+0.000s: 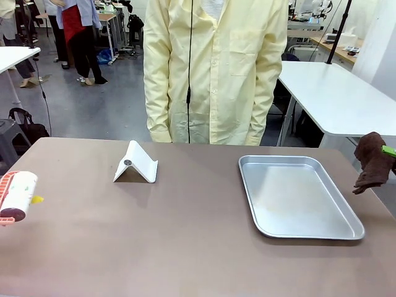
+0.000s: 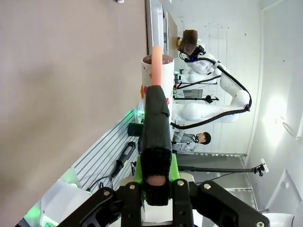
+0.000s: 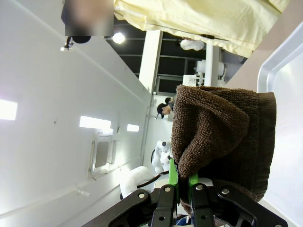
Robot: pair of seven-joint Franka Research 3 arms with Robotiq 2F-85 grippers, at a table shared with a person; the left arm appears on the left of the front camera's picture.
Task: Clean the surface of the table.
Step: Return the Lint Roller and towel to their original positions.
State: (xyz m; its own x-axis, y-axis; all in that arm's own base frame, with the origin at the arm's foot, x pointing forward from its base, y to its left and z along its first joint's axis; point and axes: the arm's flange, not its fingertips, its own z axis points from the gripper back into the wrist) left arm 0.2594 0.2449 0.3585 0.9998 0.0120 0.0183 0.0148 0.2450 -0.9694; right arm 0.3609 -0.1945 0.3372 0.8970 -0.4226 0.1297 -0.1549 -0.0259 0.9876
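The brown-taupe table (image 1: 185, 241) spreads across the front view. At its left edge hovers a lint roller (image 1: 15, 197), a white roll with red print. In the left wrist view my left gripper (image 2: 156, 182) is shut on the roller's black foam handle, and the roll (image 2: 157, 71) points away beside the table (image 2: 71, 94). At the table's right edge hangs a brown cloth (image 1: 373, 162), and my right gripper (image 1: 387, 151) shows a green pad against it. In the right wrist view my right gripper (image 3: 182, 179) is shut on the brown cloth (image 3: 222, 132).
A silver metal tray (image 1: 297, 229) lies on the right half of the table. A white folded stand (image 1: 136, 164) sits at the back left of centre. A person in a pale yellow coat (image 1: 213, 68) stands at the far edge. White tables stand behind.
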